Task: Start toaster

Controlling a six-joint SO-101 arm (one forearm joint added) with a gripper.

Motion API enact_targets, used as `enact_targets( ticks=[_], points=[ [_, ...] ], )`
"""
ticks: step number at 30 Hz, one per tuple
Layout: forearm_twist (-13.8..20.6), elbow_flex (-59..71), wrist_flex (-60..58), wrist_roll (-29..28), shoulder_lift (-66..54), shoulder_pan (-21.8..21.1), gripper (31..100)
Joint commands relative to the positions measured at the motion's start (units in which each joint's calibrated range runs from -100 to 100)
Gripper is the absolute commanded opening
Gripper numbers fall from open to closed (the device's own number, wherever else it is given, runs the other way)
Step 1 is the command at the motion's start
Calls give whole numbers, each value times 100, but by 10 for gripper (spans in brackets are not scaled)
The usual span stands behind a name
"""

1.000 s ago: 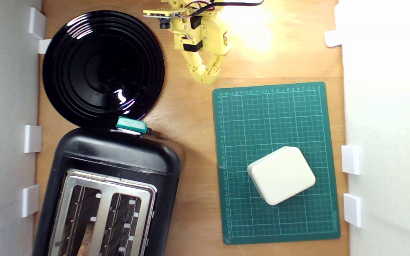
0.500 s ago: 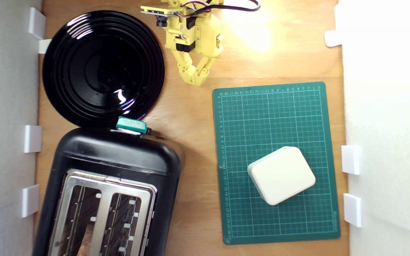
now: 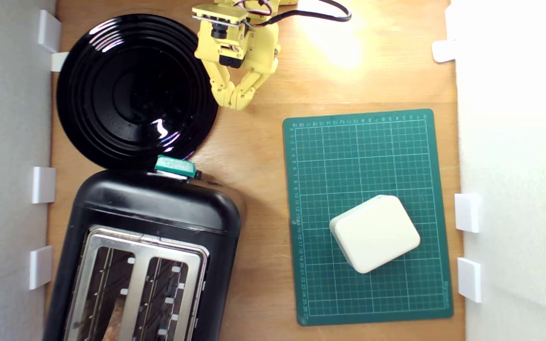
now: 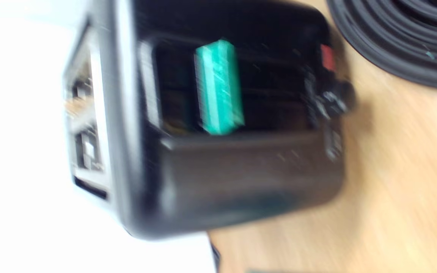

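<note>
The toaster (image 3: 145, 255) stands at the lower part of the exterior view's left, glossy black with a silver top plate and two slots; something pale brown shows deep in one slot, too unclear to name. Its teal lever (image 3: 174, 166) projects from the end face nearest the black ribbed plate (image 3: 135, 90), whose rim lies just beside it. The gripper (image 3: 236, 100) hangs over the wooden table (image 3: 254, 156) at the plate's edge, well apart from the lever, its yellow fingers meeting at the tips and holding nothing. The wrist view, blurred, looks onto the toaster's end face with the lever (image 4: 218, 87) in its vertical slot. Judgement: the toaster is heavy and rigid and should not shift under a downward push; its casing is slick and offers no purchase. The lever is the only contact point, small and stiff, best pressed from its upper face with closed fingertips rather than gripped. A glancing contact may slide off.
</note>
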Motion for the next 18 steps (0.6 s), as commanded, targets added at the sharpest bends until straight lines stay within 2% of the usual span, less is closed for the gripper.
enact_targets(
  ticks=[1, 8, 14, 18],
  points=[
    [700, -866, -39, 47, 222, 175, 314],
    [1225, -1747, -48, 73, 955, 191, 314],
    [1169, -3065, -56, 73, 2045, 485, 314],
    [1160, -3801, -56, 31, 2728, 525, 314]
  ],
)
